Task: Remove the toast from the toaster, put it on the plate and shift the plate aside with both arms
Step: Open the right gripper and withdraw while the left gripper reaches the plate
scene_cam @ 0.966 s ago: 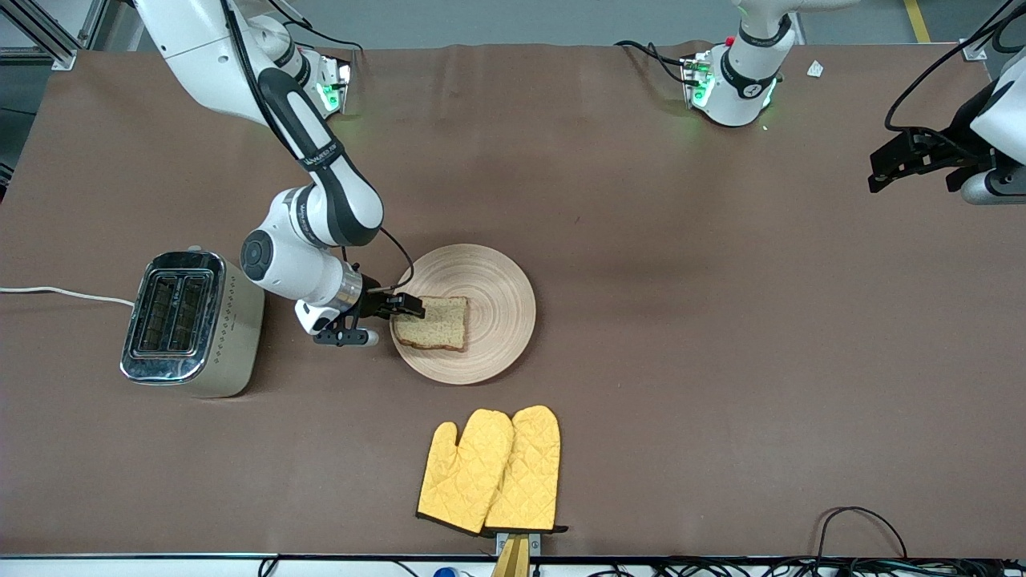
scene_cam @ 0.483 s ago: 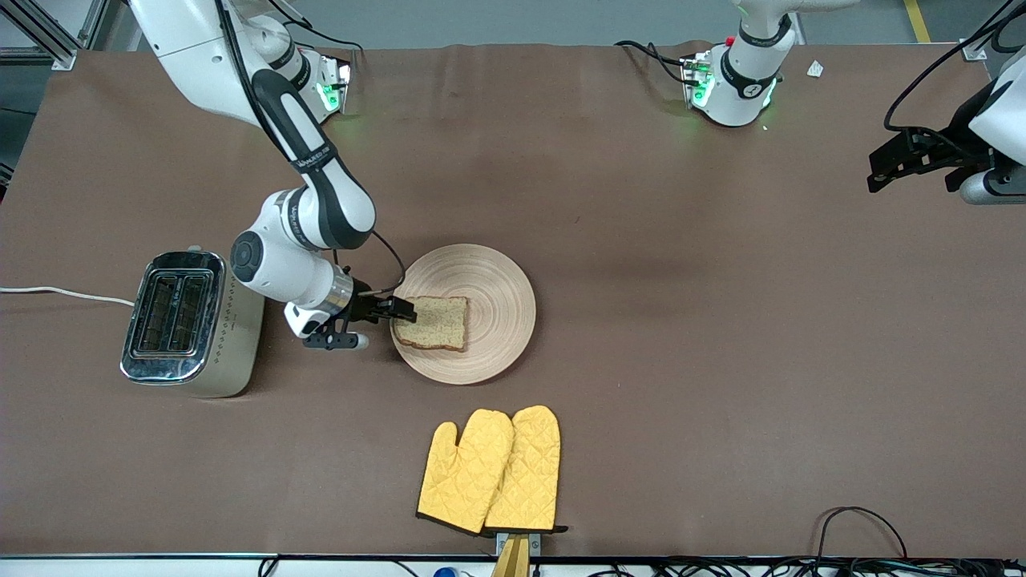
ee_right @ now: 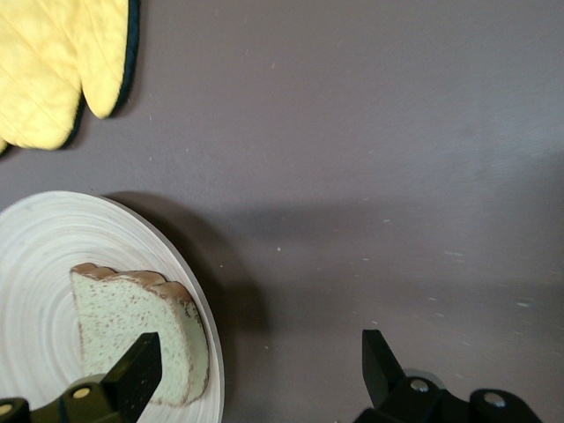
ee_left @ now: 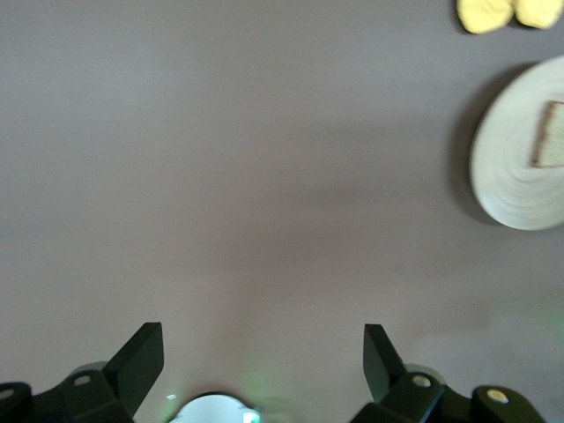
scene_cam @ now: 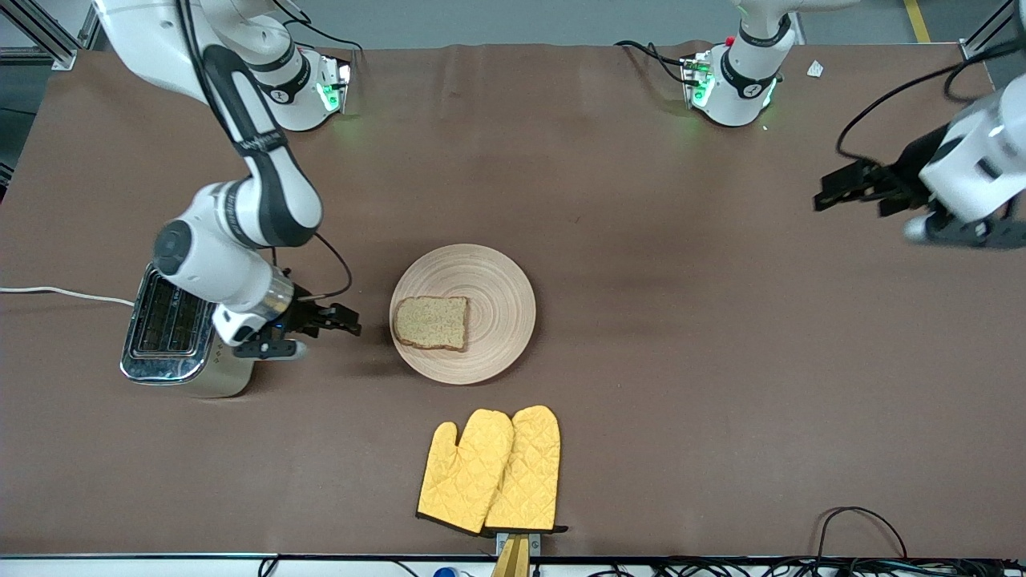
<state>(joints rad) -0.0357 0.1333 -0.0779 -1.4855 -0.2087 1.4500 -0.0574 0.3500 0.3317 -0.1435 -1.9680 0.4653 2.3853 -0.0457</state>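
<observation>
The toast [scene_cam: 431, 323] lies flat on the round light-wood plate [scene_cam: 497, 296] in the middle of the table, on the part toward the right arm's end. My right gripper [scene_cam: 350, 320] is open and empty, between the toaster and the plate, clear of the plate's rim. In the right wrist view the toast [ee_right: 132, 326] and the plate [ee_right: 53, 238] show beside one open finger of the right gripper [ee_right: 256, 374]. My left gripper [scene_cam: 830, 194] is open and empty over bare table at the left arm's end. The left wrist view shows it [ee_left: 263, 361] open, with the plate [ee_left: 507, 176] and toast [ee_left: 548, 134] well away.
A chrome two-slot toaster [scene_cam: 188, 320] stands at the right arm's end, its white cord [scene_cam: 64, 292] running off the table. A pair of yellow oven mitts [scene_cam: 490, 471] lies nearer the front camera than the plate. Cables [scene_cam: 862, 521] lie at the front edge.
My right gripper has let go of the toast and drawn back from the plate toward the toaster. My left gripper has moved in from the table's end toward the plate.
</observation>
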